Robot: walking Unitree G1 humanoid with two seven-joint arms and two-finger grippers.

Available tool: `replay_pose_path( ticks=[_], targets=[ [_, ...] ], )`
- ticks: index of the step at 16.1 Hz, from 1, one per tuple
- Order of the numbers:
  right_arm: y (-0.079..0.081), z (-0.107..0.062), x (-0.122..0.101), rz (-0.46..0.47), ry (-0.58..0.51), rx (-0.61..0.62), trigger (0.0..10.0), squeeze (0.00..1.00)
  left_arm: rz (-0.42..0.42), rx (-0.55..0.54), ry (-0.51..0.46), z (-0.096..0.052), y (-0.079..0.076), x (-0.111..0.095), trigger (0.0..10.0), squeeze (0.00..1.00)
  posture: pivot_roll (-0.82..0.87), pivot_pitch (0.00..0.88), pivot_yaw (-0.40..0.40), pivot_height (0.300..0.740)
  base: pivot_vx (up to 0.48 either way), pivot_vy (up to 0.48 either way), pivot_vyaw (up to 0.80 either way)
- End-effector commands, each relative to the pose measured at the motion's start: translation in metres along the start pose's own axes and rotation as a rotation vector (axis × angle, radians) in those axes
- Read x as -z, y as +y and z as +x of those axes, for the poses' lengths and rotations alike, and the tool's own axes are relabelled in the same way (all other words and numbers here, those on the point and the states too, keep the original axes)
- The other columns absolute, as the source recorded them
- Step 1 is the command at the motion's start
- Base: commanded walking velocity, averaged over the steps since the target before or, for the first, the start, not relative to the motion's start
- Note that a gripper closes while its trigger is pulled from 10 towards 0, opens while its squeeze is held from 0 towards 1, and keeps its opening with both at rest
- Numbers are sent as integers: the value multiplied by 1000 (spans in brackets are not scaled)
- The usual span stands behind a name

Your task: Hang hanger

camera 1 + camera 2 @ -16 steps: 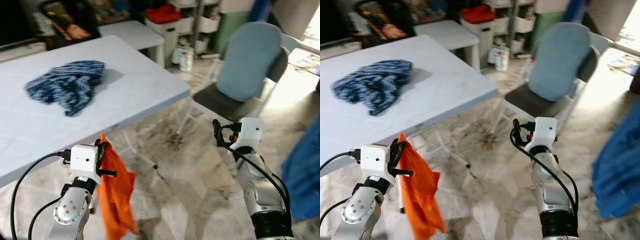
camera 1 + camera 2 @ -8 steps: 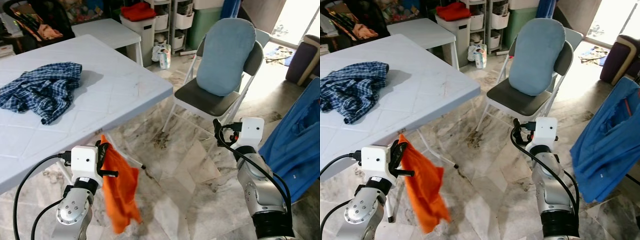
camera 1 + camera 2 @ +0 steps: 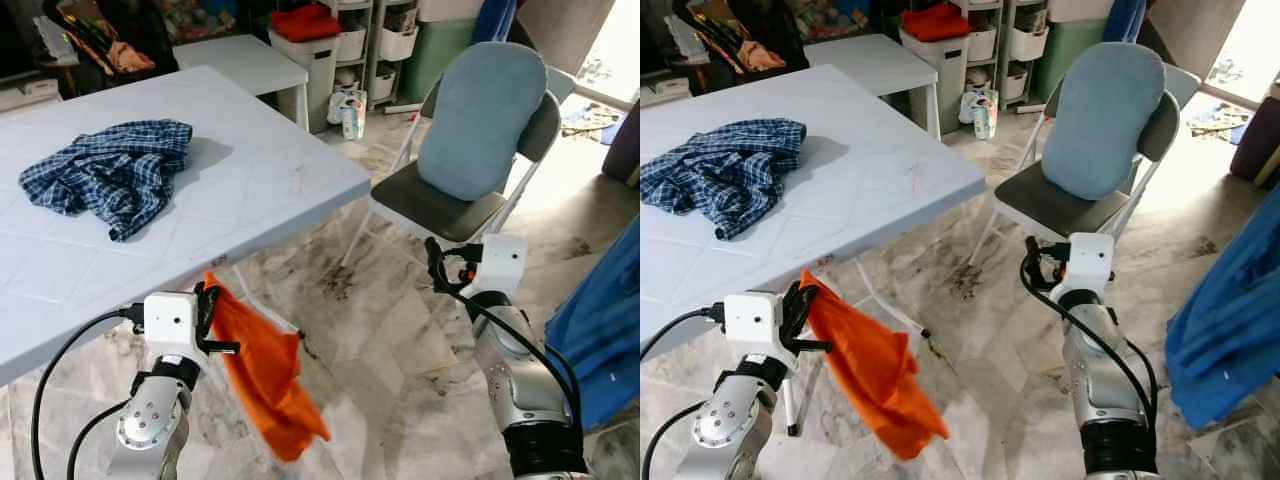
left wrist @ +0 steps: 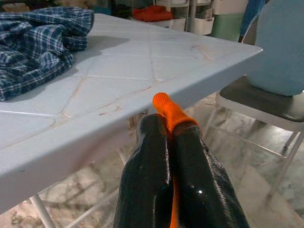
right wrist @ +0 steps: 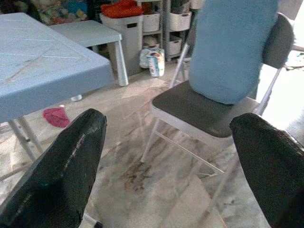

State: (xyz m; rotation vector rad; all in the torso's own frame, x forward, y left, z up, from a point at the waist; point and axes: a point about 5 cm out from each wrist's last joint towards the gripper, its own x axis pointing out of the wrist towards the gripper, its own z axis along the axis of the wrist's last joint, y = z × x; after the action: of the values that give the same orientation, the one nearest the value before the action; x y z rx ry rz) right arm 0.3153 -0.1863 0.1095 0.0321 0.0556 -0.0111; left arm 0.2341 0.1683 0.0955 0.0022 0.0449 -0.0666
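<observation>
My left gripper (image 3: 208, 305) is shut on an orange garment (image 3: 268, 378) that hangs from it and swings out to the right, just in front of the table's near edge. Between the two black fingers (image 4: 147, 175) an orange tip (image 4: 166, 107) pokes out. My right gripper (image 3: 436, 268) is held up near the folding chair, fingers (image 5: 66, 166) spread wide with nothing between them. I cannot make out a hanger in any view. A blue garment (image 3: 605, 335) hangs at the far right.
A white folding table (image 3: 250, 170) stands at the left with a crumpled blue plaid shirt (image 3: 110, 170) on it. A grey folding chair with a blue cushion (image 3: 480, 120) stands ahead on the right. Bins and shelves (image 3: 330, 40) line the back. The floor is marble tile.
The camera has swung back to the left, so the table fills more of the view and the blue garment has slid to the right edge. The orange garment swings out further to the right.
</observation>
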Motion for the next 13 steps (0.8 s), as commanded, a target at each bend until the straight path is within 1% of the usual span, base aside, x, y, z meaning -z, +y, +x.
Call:
replay_pose_path(
  ticks=[1,4,9,12,13],
  targets=[
    [-3,0,-3,3,-3,7,10000,0,-19,10,-31,2,-2,-9,10000,0,-52,0,-2,740,0,0,-800],
    [-3,0,-2,0,-2,3,10000,0,-33,18,-22,2,-3,-8,10000,0,-50,0,-6,740,0,0,-800],
    [-2,1,-3,-2,-4,-2,10000,0,-39,27,-15,1,-4,-8,10000,0,-49,0,-10,740,0,300,-800],
    [-2,1,-4,-3,-5,-2,10000,0,-39,29,-14,1,-5,-8,10000,0,-51,0,-9,740,0,373,-800],
    [-2,1,-4,-3,-6,-2,10000,0,-39,30,-13,1,-5,-8,10000,0,-51,0,-9,740,0,0,-800]
  ],
)
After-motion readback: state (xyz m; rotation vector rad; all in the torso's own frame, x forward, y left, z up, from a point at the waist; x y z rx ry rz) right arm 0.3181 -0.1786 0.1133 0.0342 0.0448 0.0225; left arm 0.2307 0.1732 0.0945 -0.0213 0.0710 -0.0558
